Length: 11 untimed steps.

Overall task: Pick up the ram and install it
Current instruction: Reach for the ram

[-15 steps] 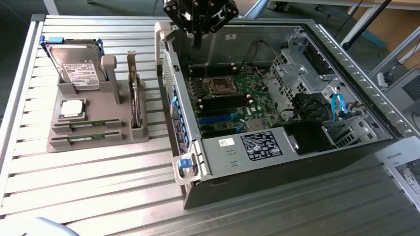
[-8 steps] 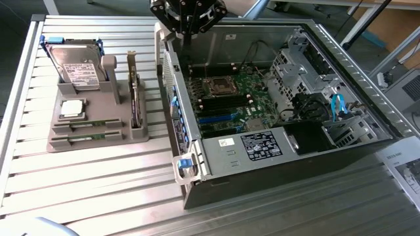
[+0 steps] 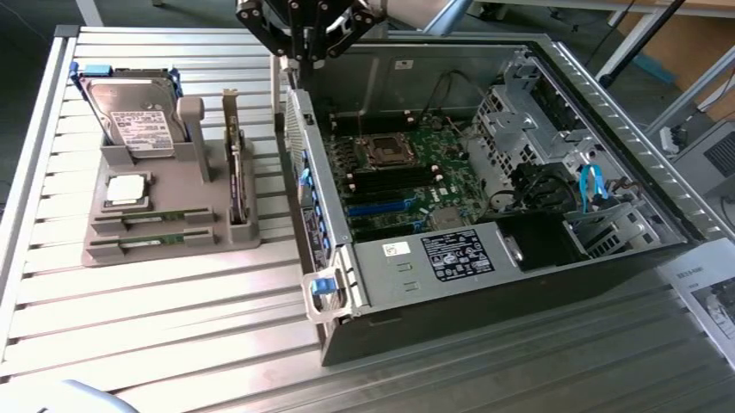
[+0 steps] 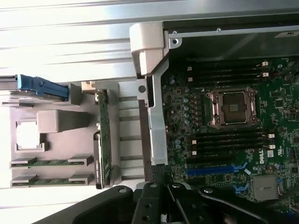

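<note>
Exterior view: your gripper (image 3: 301, 53) hangs clenched and empty over the computer case (image 3: 379, 258) wall, well apart from the ram (image 3: 151, 222) (two sticks, side by side) lying in the grey holder (image 3: 224, 243). Descending with fingers shut would likely strike the case wall.

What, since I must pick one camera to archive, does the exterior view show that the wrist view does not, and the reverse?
Exterior view: the silver-grey power supply with a black label, the light-blue cables in the open computer case, and the label face of the silver hard drive. Wrist view: the readable DELL lettering on the green board. Both: two thin green ram sticks lying in the grey holder, the empty processor socket, and the black gripper, shut.
</note>
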Motion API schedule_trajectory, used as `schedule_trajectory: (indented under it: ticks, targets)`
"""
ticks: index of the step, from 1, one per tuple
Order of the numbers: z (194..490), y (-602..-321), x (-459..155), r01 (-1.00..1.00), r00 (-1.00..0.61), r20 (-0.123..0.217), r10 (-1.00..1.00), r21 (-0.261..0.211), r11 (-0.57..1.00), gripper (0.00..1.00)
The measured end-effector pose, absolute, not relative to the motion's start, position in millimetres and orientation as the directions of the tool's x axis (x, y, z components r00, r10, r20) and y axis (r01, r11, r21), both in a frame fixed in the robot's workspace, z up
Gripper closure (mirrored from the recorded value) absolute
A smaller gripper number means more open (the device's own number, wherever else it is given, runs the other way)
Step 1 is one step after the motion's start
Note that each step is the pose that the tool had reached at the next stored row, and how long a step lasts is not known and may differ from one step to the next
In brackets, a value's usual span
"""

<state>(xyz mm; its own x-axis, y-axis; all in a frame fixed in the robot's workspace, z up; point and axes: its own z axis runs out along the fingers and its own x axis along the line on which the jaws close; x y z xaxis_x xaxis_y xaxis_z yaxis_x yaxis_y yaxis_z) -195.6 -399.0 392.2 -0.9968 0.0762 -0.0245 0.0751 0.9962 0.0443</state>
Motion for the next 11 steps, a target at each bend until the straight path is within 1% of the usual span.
schedule_trajectory:
  ticks: [11]
  targets:
    - [391.9, -398.9, -223.7, 0.075, -0.997, -0.024, 0.076, 0.044, 0.996, 0.9]
